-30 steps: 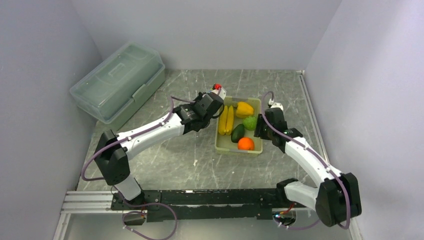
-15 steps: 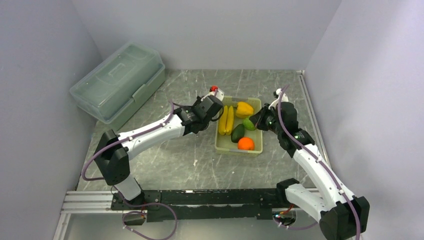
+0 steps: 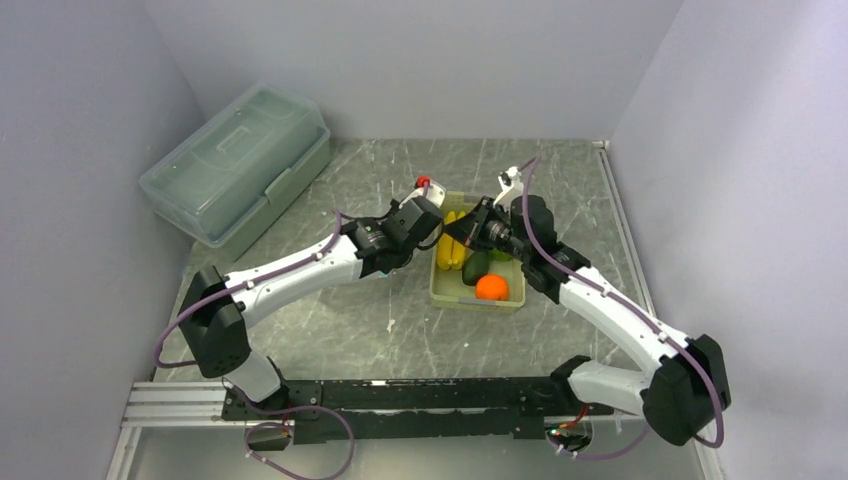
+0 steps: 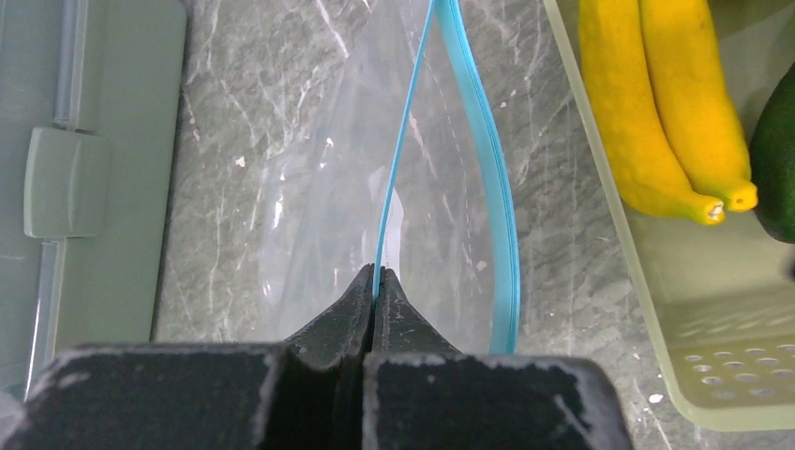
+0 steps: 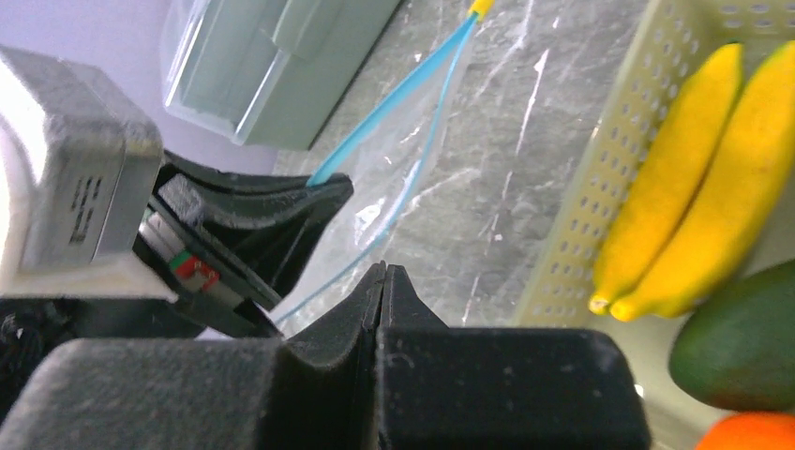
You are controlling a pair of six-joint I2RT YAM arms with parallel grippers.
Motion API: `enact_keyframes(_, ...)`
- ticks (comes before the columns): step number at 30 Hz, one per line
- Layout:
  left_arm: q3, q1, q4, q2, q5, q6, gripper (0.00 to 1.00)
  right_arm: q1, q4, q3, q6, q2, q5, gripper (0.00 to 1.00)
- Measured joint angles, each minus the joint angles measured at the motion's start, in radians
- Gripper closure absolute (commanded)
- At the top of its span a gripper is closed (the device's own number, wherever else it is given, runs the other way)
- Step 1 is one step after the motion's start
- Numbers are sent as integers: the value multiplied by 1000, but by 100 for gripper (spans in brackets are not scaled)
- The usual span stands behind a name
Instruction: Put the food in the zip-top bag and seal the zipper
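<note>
Left gripper (image 4: 375, 278), just right of the lidded storage box (image 3: 240, 160), is clamped shut on one lip of the zipper (image 4: 405, 141). It holds the zip-top bag (image 4: 309, 187) over the table (image 3: 350, 320), between box and basket (image 4: 722, 366). The other lip bows toward the basket, so the mouth gapes as a narrow lens.

Right gripper (image 5: 384, 272) has its jaws together over the basket, short of the bowed lip.

The zipper's long axis runs straight away from the left gripper, nearly parallel to the basket wall and the bananas (image 4: 647, 103).

All visible food lies in the basket: bananas, avocado (image 4: 776, 159), orange (image 3: 491, 287).

Risk: if the right jaws missed the thin lip, pulling apart would leave the mouth too narrow; slick film may also slip free.
</note>
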Motion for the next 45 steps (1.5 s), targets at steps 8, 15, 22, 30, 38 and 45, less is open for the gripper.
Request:
enact_keyframes(8,-11,-21,-14,-9,12,-34,100,48,126,5,87,107,0,100)
enact_keyframes(15,-35,-30,-14,-48,30,-52,100,63,216,21,157,188,-19,100)
enact_keyframes(22,-43,-42,-10,-59,37,-56,100,82,258,35,189,266,-21,100)
enact_keyframes(30,-48,-56,-2,-61,46,-60,100,99,265,79,206,353,-25,100)
enact_keyframes(38,-49,-73,11,-82,50,-51,100,119,248,109,221,425,-23,47)
enact_keyframes(45,-52,-83,2,-95,10,-29,100,133,210,132,205,441,12,4)
